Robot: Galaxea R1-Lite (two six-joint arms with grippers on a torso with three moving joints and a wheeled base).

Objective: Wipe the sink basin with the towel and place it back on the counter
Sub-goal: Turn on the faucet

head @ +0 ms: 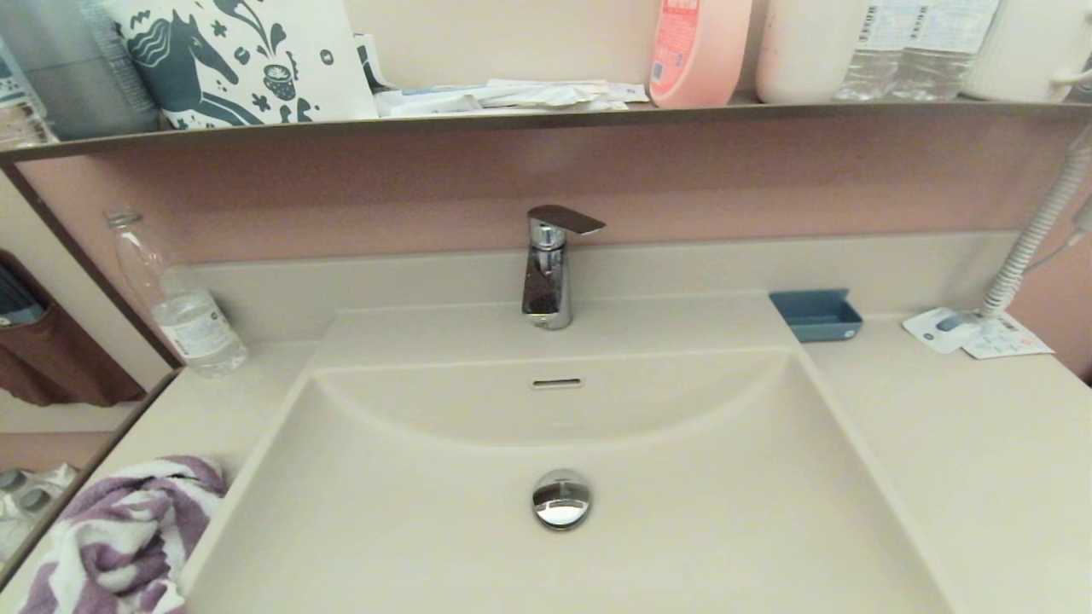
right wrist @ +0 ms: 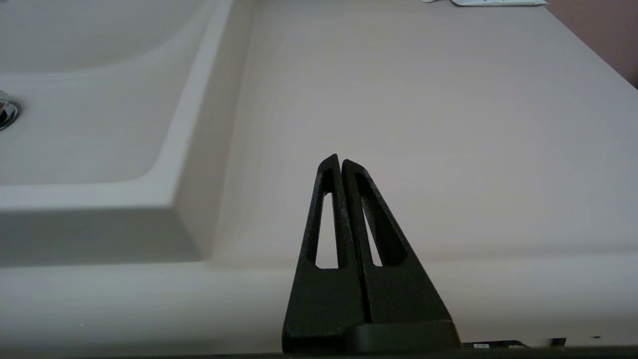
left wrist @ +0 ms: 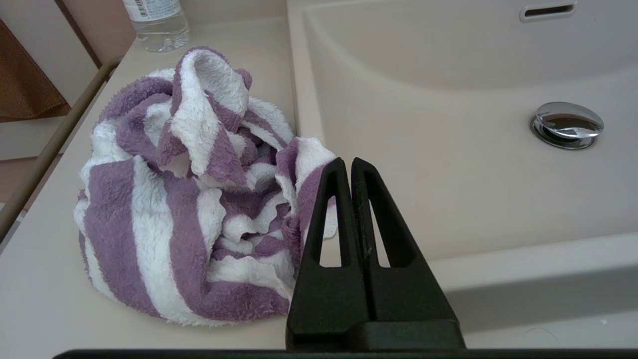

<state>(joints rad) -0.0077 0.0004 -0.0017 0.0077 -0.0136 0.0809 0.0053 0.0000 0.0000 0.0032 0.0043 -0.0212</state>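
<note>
**Both claws closed and empty at the front of the vanity; towel bunched on the worktop beside the basin**

The left claw (left wrist: 351,164), two black tapered fingers pressed tip to tip, holds nothing. Its tips hang at the front of the worktop, over the line where the crumpled purple-and-white striped terry towel (left wrist: 189,199) meets the rim of the large cream-beige rectangular sink basin (left wrist: 448,164). The towel lies in a loose heap just beside and beyond the left claw, on the smooth cream-beige worktop (left wrist: 40,289), its nearest fold reaching the basin's raised edge. Past the towel, farther from the claw, stands a clear plastic water bottle (left wrist: 155,22). The round chrome drain plug (left wrist: 567,123) sits in the basin floor, well apart from the claw on the side away from the towel, and the slot overflow hole (left wrist: 547,10) opens in the curved rear wall beyond it.

The right claw (right wrist: 340,160), likewise black with its fingers shut together and gripping nothing, hangs over bare worktop (right wrist: 423,109), the basin rim (right wrist: 199,124) near it on one side.

In the head view neither claw appears; the towel (head: 128,537) rests at the basin's (head: 682,512) left front corner, the chrome tap (head: 548,273) behind the basin and a small blue tray (head: 816,314) on the worktop (head: 981,460) at the rear right.
</note>
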